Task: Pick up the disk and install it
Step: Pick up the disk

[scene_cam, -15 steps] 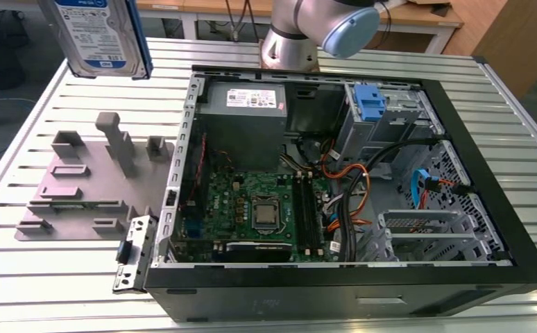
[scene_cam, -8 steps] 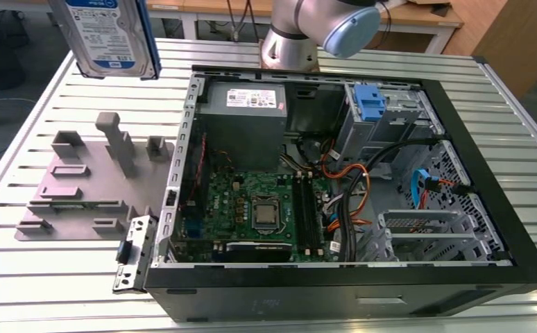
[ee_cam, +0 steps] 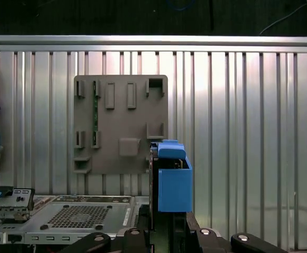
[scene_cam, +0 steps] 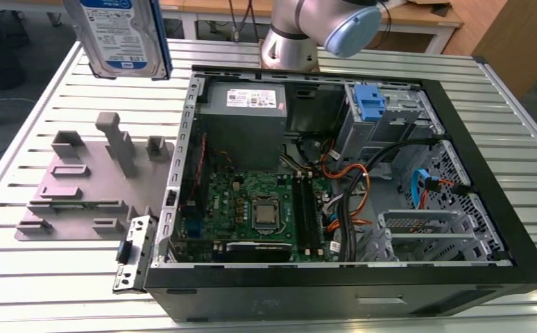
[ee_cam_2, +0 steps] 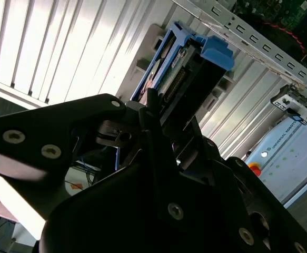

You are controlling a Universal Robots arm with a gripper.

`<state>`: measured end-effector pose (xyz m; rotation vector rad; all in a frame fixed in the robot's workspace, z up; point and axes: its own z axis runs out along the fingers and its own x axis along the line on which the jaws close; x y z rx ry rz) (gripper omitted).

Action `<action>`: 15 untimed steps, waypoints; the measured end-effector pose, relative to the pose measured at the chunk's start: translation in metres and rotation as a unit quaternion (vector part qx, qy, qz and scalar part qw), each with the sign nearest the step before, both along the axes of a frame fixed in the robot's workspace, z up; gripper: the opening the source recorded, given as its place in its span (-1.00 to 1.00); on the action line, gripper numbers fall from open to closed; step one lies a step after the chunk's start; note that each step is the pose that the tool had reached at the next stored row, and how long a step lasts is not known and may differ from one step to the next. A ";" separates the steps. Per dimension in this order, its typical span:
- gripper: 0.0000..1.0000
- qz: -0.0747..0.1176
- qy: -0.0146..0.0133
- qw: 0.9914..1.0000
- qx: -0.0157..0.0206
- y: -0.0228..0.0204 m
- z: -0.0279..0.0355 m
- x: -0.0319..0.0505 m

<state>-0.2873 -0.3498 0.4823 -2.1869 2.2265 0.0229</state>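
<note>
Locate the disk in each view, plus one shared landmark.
Exterior view: the disk hangs high at the exterior view's left, label showing.
Second wrist view: the disk stands edge-on in the claw.
First wrist view: its blue end rises from the claw.
Shared landmark: the slatted metal table.

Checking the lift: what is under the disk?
The disk, shut in the gripper, hangs over the ribbed table, with the grey holder plate alongside in the first wrist view. The patch directly below is hidden by the disk itself.
</note>
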 end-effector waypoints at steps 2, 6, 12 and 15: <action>-0.30 0.000 0.000 1.000 0.000 0.0000 0.0000 0.0047; -0.30 0.000 0.000 1.000 0.000 0.0000 0.0000 0.0145; -0.30 0.000 0.000 1.000 0.000 0.0000 0.0000 0.0277; -0.30 0.000 0.000 1.000 0.000 0.0000 -0.0001 0.0344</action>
